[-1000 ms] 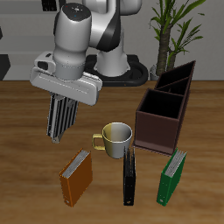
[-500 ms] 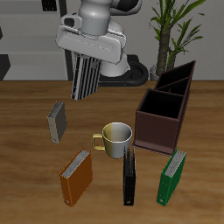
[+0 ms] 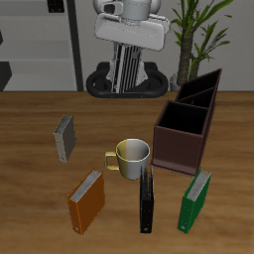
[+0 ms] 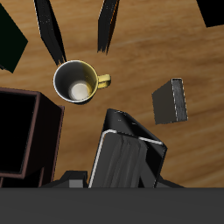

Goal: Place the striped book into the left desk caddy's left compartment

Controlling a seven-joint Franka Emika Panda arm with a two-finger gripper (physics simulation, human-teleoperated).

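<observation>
1. Currently the gripper hangs high above the far side of the table, clamped on the striped book, which dangles upright beneath it, clear of everything on the table.
2. Below it stand a white mug, a small grey book, an orange book, a black book and a green book; none blocks a high path.
3. Judging by the layout, the step in hand is the carry to the left desk caddy, the dark brown box beside the mug, with a potted plant behind it.
4. To do it well, keep the book high until it is squarely over the caddy's left compartment, since the walls rise well above the table.
5. Turn the wrist so the book's flat face runs along the slot, not across the divider.
6. Lower slowly, keeping the cover off the rim, and release only once the bottom edge is well inside.
7. The wrist view shows the book close up and the mug beneath.
</observation>
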